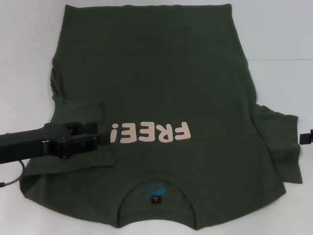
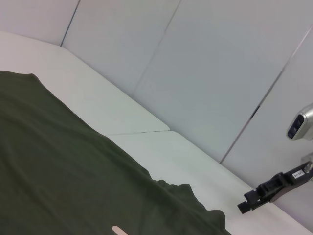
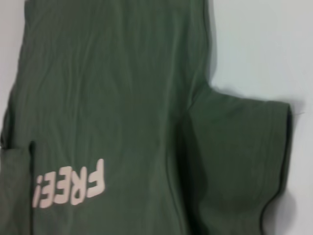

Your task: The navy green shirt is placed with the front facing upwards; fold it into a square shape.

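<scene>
The white table (image 1: 279, 34) carries the navy green shirt (image 1: 156, 73), which covers most of it and lies front side up, with the collar (image 1: 156, 188) at the near edge, close to the robot, and the hem at the far edge. The left sleeve is folded inward over the body of the shirt, and its edge lies just beside the print. The right sleeve (image 1: 279, 142) is spread out flat on the table. Across the chest there is pale pink writing (image 1: 150, 132); from the head view it is upside down, and it reads "FREE!". Inside the collar there is a small blue neck label (image 1: 156, 189) with a dark tag under it; the text on them is too small to read.

The left gripper (image 1: 100, 137) is held well above the folded left sleeve, pointing toward the print. Its fingers are partly open. The right gripper (image 1: 306, 138) is at the right edge of the head view, beside the right sleeve and apart from it; whether it is open or closed cannot be seen.
</scene>
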